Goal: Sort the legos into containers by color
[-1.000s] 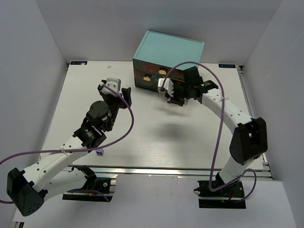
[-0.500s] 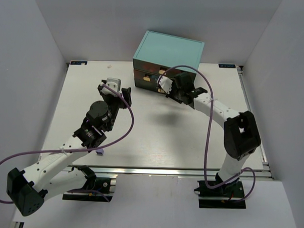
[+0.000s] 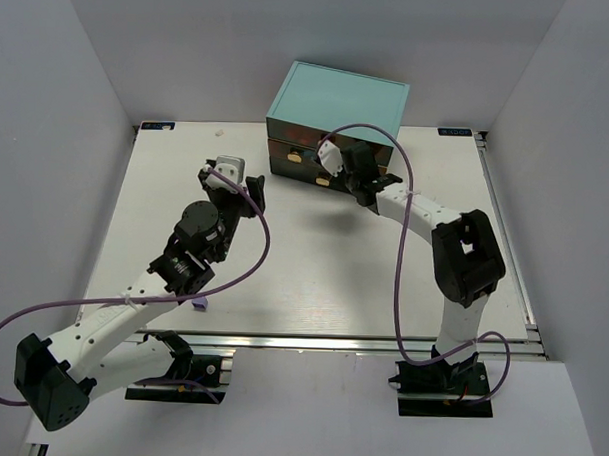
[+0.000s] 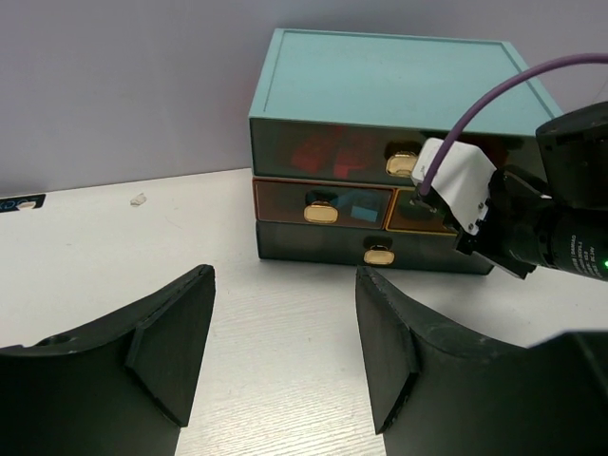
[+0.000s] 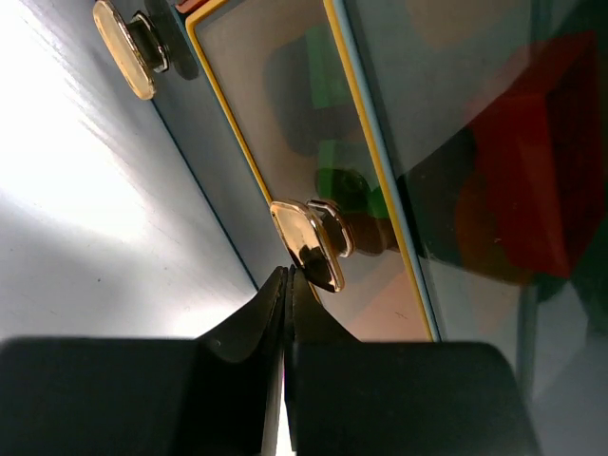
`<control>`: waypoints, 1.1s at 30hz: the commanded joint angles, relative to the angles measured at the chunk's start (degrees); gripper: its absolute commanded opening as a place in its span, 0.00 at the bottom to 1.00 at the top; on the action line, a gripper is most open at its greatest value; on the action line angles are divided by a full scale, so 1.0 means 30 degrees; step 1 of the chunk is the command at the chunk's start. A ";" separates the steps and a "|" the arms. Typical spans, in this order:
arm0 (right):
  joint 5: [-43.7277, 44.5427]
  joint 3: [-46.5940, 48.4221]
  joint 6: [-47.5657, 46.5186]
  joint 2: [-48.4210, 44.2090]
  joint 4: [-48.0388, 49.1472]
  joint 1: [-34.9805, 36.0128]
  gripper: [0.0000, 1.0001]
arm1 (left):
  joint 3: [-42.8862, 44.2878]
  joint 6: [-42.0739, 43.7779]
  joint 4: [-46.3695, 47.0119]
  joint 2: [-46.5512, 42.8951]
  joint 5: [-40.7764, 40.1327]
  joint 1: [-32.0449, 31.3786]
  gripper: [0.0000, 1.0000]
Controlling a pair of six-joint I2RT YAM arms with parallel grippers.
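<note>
The light-teal cabinet stands at the table's far side, its containers facing me. In the left wrist view the top drawer holds red legos and the middle left drawer a teal-blue one. My right gripper is shut and holds nothing. Its tips touch the gold handle of the middle right drawer, which holds green legos. From above, that gripper sits against the cabinet front. My left gripper is open over bare table, well short of the cabinet. A lavender lego lies by the left arm.
A small white scrap lies at the table's far left. White walls close in both sides and the back. The bottom drawer's handle shows below the middle row. The right arm's purple cable loops above the table.
The right arm has swung left and in toward the cabinet, bringing its shut gripper up to the middle right drawer's handle. The left arm has stayed still.
</note>
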 commanded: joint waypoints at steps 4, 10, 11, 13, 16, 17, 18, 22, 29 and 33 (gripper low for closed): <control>-0.0400 0.0652 0.0643 -0.0984 0.0628 -0.0183 0.00 | 0.0032 -0.0090 -0.0200 0.0822 0.2056 0.0092 0.70; -1.2209 -0.2842 0.4675 -0.7996 -0.3808 -0.0502 0.16 | 0.1258 -0.2460 -0.1781 0.3164 0.4603 0.0442 0.70; -1.2506 -0.4315 0.5239 -0.9385 -0.1335 -0.0563 0.63 | 0.1437 -0.3217 -0.1928 0.4068 0.5046 0.0444 0.68; -1.1813 -0.7303 0.6266 -1.3620 0.1663 -0.0797 0.89 | 0.1788 -0.4128 -0.2163 0.5213 0.6100 0.0647 0.54; -1.1015 -1.0566 0.7497 -1.6800 0.3379 -0.1704 0.87 | 0.2959 -0.6325 -0.2457 0.7996 0.9057 0.1495 0.21; -1.1247 -1.1005 0.8574 -1.7159 0.3058 -0.2576 0.61 | 0.3426 -0.7461 -0.2370 0.8728 1.0601 0.1673 0.17; -1.2380 -1.1386 0.8991 -1.7598 0.3084 -0.2904 0.39 | 0.3576 -0.8140 -0.1789 0.9982 1.1139 0.1674 0.16; -1.4818 -1.1451 1.0488 -1.8073 0.2473 -0.4808 0.00 | 0.3899 -1.1772 0.0876 1.2773 1.2812 0.2580 0.38; -1.8922 -1.1038 0.9114 -1.8391 0.0859 -0.5982 0.54 | 0.3988 -1.9116 0.8283 1.8630 1.4540 0.3784 0.60; -2.0328 -1.1418 0.8644 -1.9620 0.1003 -0.6451 0.66 | 0.4367 -2.2468 1.5189 2.2264 1.5451 0.4514 0.68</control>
